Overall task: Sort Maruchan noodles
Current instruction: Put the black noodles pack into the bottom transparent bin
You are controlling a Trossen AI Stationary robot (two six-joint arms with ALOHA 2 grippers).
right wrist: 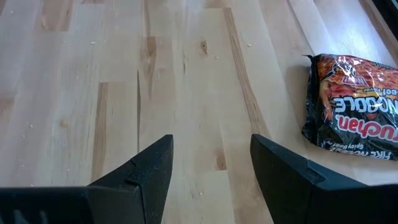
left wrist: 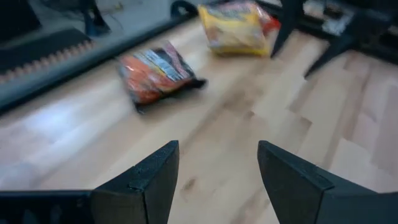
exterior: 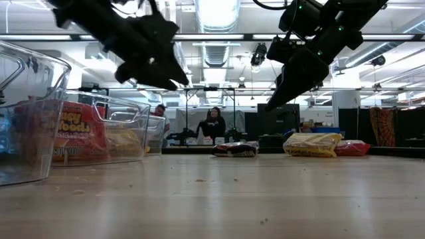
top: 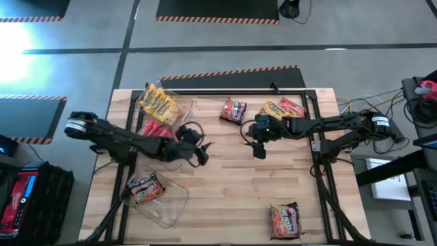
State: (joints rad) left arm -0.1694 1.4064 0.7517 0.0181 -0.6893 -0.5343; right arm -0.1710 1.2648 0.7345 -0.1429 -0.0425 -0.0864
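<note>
The left claw [top: 202, 152] hangs above the middle of the wooden surface [top: 232, 191], its fingers [left wrist: 146, 180] apart and empty. The right claw [top: 254, 141] hangs just to its right, nearer the far edge, fingers [right wrist: 140, 174] likewise apart with nothing between them.

Between the two claws and the far edge lies a dark packet [top: 233, 110]. Beside it, toward the far right corner, a yellow packet [top: 274, 109] and a red packet [top: 293, 107] lie touching each other. Another dark packet [top: 285, 220] sits alone near the near right corner.

At the far left corner a clear bin [top: 179, 102] holds yellow packets [top: 156, 102], with red packets [top: 156, 128] just beside them. At the near left corner a second clear bin [top: 171, 205] holds one dark packet [top: 145, 188].
</note>
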